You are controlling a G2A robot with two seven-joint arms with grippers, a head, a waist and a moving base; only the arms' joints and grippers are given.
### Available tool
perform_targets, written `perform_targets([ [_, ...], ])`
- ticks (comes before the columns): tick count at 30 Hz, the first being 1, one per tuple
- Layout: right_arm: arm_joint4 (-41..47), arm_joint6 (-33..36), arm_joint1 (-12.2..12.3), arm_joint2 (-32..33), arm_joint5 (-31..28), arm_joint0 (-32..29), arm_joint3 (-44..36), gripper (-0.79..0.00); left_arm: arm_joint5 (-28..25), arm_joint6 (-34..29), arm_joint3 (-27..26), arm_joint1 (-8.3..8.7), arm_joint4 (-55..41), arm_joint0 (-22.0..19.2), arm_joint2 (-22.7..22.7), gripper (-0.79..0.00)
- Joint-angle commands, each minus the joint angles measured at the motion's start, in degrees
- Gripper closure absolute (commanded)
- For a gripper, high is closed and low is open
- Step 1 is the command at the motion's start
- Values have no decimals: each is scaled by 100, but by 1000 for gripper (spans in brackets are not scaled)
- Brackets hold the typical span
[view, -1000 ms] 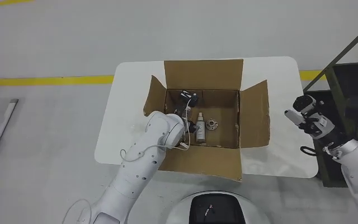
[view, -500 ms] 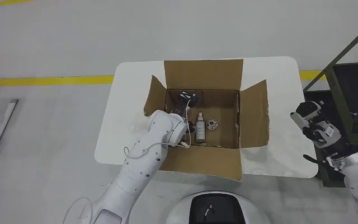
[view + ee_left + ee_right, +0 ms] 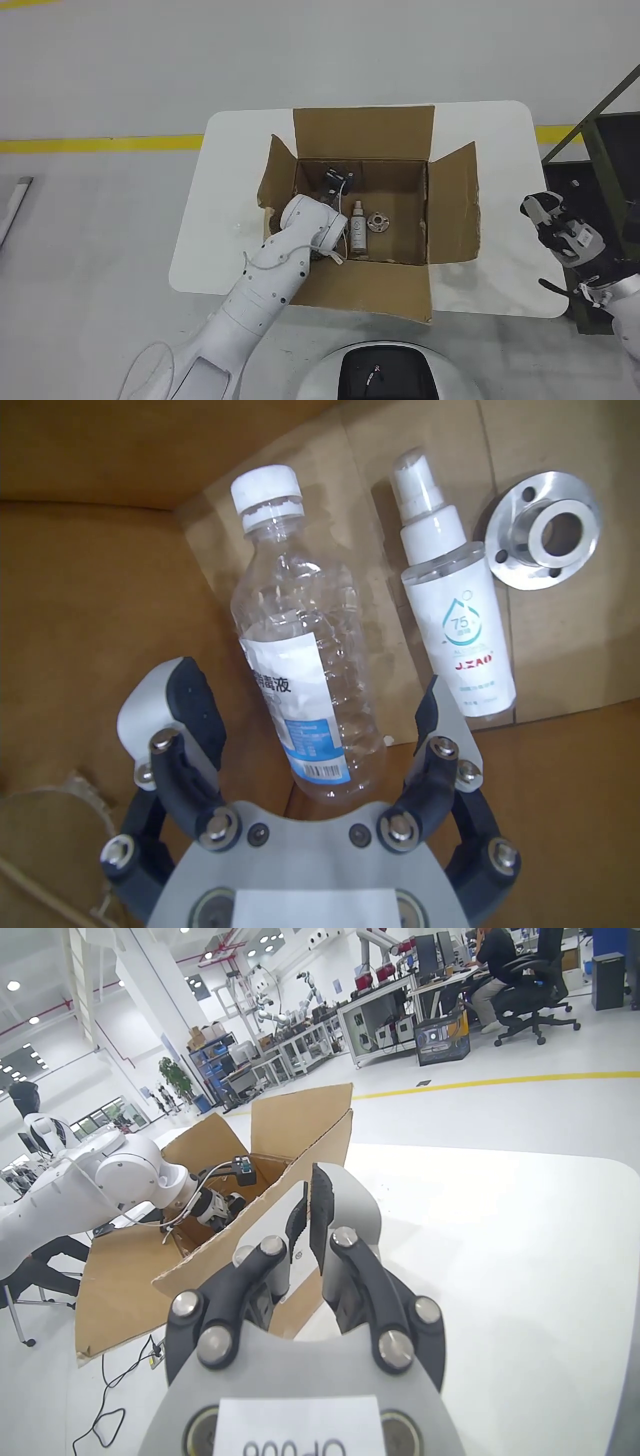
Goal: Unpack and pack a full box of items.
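left arm now sits deeper in the open brown cardboard box (image 3: 455, 215), while the right arm has stayed near the white desk (image 3: 230, 200) edge at 3 o'clock. the left end effector (image 3: 305, 720) is spread apart, straddling the base of the clear plastic water bottle (image 3: 295, 635), which lies by the box's 9 o'clock wall, just beside a white spray bottle (image 3: 457, 615). best to lower straight, close on the label, and keep clear of the spray bottle. the right end effector (image 3: 310, 1208) is pressed together, empty.

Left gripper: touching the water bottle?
Apart. Left wrist view: the left gripper is open astride the water bottle; cardboard of the box shows between each finger and the bottle.
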Motion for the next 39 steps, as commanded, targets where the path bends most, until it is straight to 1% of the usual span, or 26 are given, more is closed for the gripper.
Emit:
perform_targets([
  [1, -3, 11, -2, 4, 5, 3, -2, -83, 2, 2, 148, -34, 29, -37, 25, -785],
  [8, -11, 68, -9, 8, 17, 29, -13, -92, -5, 74, 438, -135, 12, -93, 38, -785],
  [10, 3, 85, -11, 0, 17, 42, -20, -99, -17, 64, 474, -159, 1, -100, 33, -730],
  [12, 12, 104, -12, -4, 30, 58, -29, -114, -28, 69, 518, -180, 0, -103, 26, -557],
  [13, 26, 111, -14, -9, 32, 64, -39, -120, -32, 72, 544, -190, 0, -106, 22, -385],
  [15, 39, 126, -15, -10, 33, 77, -54, -123, -28, 76, 586, -210, 7, -114, 11, -280],
  [16, 45, 136, -16, -12, 35, 83, -63, -126, -28, 75, 612, -219, 22, -117, 9, -179],
  [17, 61, 145, -17, -14, 34, 88, -70, -126, -26, 68, 641, -228, 35, -120, 6, -123],
  [18, 77, 147, -18, -14, 27, 97, -82, -129, -18, 67, 675, -235, 58, -123, 2, -9],
  [22, 194, 168, -22, -28, -10, 131, -116, -132, -12, 83, 731, -269, 98, -127, -19, 0],
  [24, 509, 169, -27, -72, -91, 157, -102, -154, -3, 84, 700, -283, 56, -127, -66, 0],
  [25, 671, 204, -26, -81, -126, 183, -100, -188, -16, 83, 657, -287, 56, -131, -83, 0],
  [27, 1378, 302, -27, -177, -262, 239, -65, -320, -25, 50, 548, -290, -51, -124, -177, 0],
  [28, 1607, 500, -14, -186, -268, 284, -57, -379, -38, 26, 472, -286, -63, -127, -219, 0],
  [29, 1870, 729, 1, -211, -263, 329, -51, -471, -42, 7, 387, -281, -112, -112, -278, 0],
  [30, 2189, 1031, 19, -269, -234, 375, -44, -622, -49, -36, 295, -272, -174, -95, -349, 0],
  [31, 2431, 1312, 39, -284, -170, 448, -36, -742, -60, -75, 182, -260, -232, -78, -427, 0],
  [32, 2652, 1538, 55, -301, -93, 523, -20, -773, -71, -125, 68, -245, -292, -49, -510, 0],
  [34, 2865, 2081, 92, -369, 59, 668, -3, -770, -88, -234, -208, -208, -392, 8, -693, 0],
  [37, 2977, 2709, 127, -561, 235, 863, 36, -770, -93, -412, -667, -143, -544, 134, -994, 0],
  [39, 2914, 2888, 133, -686, 354, 974, 88, -745, -72, -499, -975, -102, -652, 223, -1204, 0],
])
